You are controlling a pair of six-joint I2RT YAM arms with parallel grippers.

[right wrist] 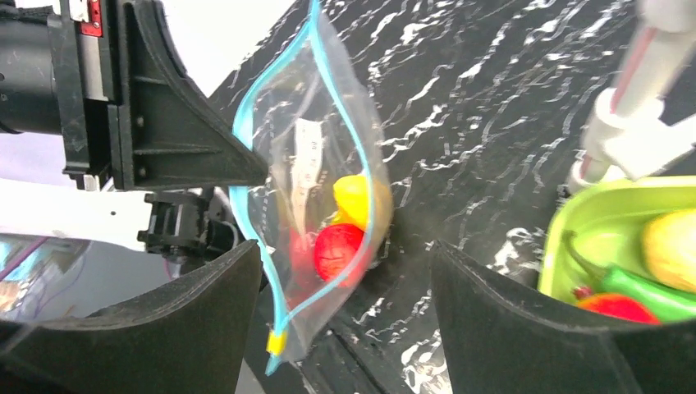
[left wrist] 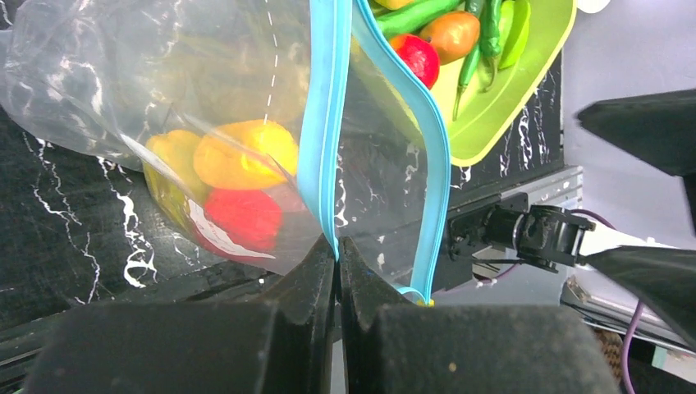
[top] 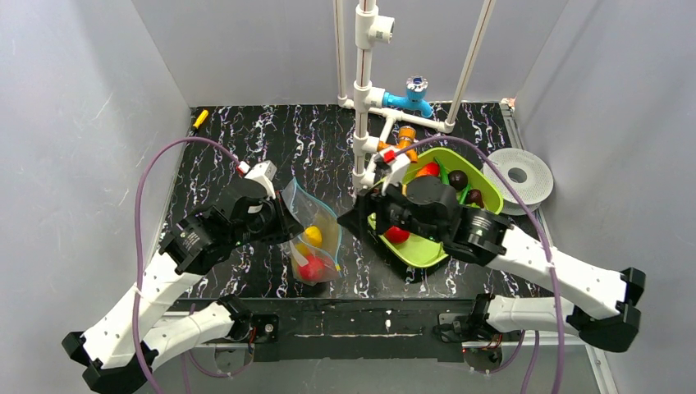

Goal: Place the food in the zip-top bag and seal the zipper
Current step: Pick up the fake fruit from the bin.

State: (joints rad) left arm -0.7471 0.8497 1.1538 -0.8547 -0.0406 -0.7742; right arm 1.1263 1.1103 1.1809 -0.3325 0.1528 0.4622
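The clear zip-top bag (top: pixel 316 230) stands with its mouth open in the middle of the black table. My left gripper (left wrist: pixel 337 246) is shut on one side of the light-blue zipper (left wrist: pixel 324 123), holding that lip up. Inside the bag lie a yellow food piece (left wrist: pixel 246 154) and a red one (left wrist: pixel 242 217). My right gripper (right wrist: pixel 346 246) is open and empty, facing the bag's mouth from the right, between the bag and the lime-green tray (top: pixel 492 197). More food sits in that tray, among it a red piece (left wrist: pixel 418 57) and green pods (left wrist: pixel 484 37).
A white pipe frame with a blue valve (top: pixel 414 92) rises just behind the tray. A grey round disc (top: pixel 519 174) lies at the right edge. A small yellow object (top: pixel 199 118) sits at the far left corner. The table's near edge runs just below the bag.
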